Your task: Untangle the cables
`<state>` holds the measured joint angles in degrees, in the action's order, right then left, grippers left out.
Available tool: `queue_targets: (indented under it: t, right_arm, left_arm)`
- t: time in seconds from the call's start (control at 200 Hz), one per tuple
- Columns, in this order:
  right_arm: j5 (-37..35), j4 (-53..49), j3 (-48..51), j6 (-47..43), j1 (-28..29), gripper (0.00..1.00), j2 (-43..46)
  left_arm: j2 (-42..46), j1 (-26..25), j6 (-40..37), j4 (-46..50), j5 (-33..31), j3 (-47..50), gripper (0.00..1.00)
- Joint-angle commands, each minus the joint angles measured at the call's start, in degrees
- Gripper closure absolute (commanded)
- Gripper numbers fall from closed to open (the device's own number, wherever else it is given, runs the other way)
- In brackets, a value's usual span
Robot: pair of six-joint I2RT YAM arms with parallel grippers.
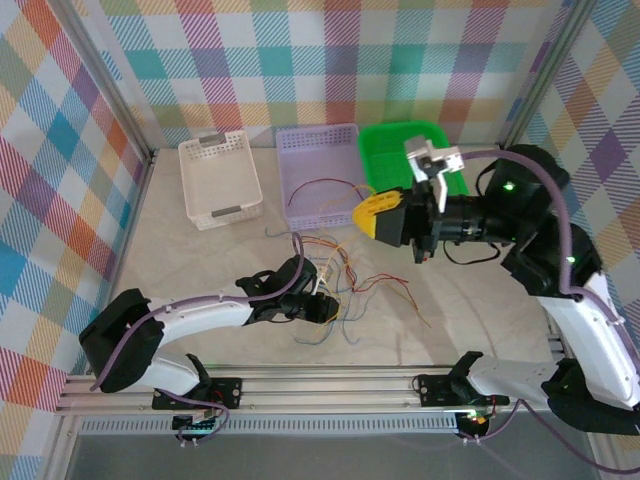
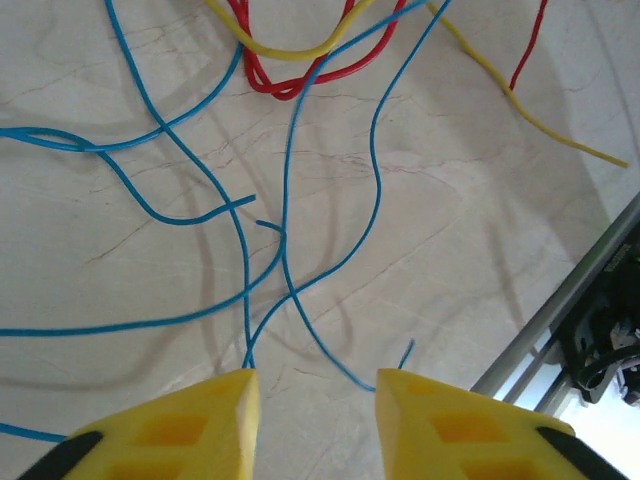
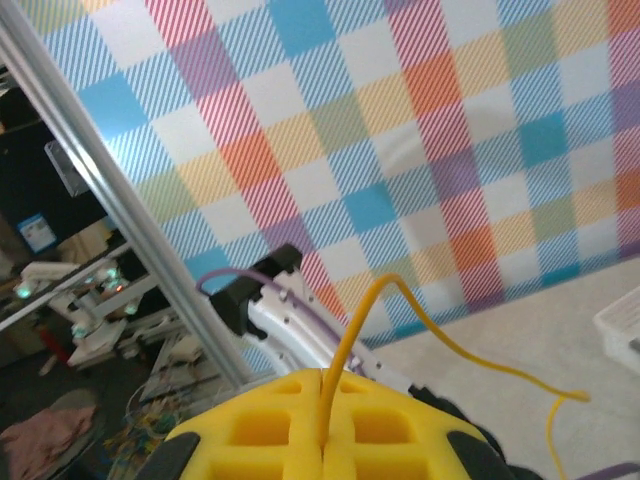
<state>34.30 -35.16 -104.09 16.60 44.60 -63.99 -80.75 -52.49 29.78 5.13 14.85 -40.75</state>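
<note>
The cables (image 1: 340,272) lie in a loose tangle of thin blue, red and orange-yellow wires on the marble tabletop. My left gripper (image 1: 325,305) is low at the tangle's near edge. In the left wrist view its yellow jaws (image 2: 312,395) stand apart over bare table, with blue cables (image 2: 285,250) running down to both fingertips. Red loops (image 2: 300,75) and a yellow strand (image 2: 520,105) lie farther off. My right gripper (image 1: 372,215) hovers raised to the right, shut on a yellow cable (image 3: 360,320) that rises from between its pads (image 3: 322,400) and arcs away.
Along the back stand a white basket (image 1: 220,180), a purple basket (image 1: 318,140) holding a red wire (image 1: 325,188), and a green bin (image 1: 400,135). An aluminium rail (image 1: 330,385) bounds the near edge, close to the left gripper (image 2: 560,310).
</note>
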Motion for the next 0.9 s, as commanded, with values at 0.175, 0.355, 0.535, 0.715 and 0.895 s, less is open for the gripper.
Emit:
queue_targets:
  t: [0.175, 0.355, 0.535, 0.715, 0.895]
  right_arm:
    - [-23.5, -11.5, -9.9, -10.0, -1.5, 1.0, -3.8]
    - [-18.4, -13.2, -13.2, -6.8, -17.0, 1.0, -10.2]
    - [-9.2, -8.9, -15.6, -1.4, -31.4, 1.0, -18.3]
    - [-4.8, -8.6, -22.2, 3.6, -40.9, 1.0, -30.6]
    - [-6.6, -4.8, -22.3, 4.0, -43.3, 1.0, -37.3]
  left_arm:
    - [-1.7, -0.5, -1.7, 0.0, -2.9, -0.5, 0.77]
    - [0.3, -0.5, -1.4, 1.5, -4.3, 0.2, 0.78]
    - [7.5, -0.5, -0.8, 3.3, -5.9, 2.6, 0.78]
    - [14.3, -0.5, 0.2, 4.6, -6.4, 5.5, 0.74]
    - [21.6, -0.5, 2.2, 5.7, -8.5, 9.7, 0.66]
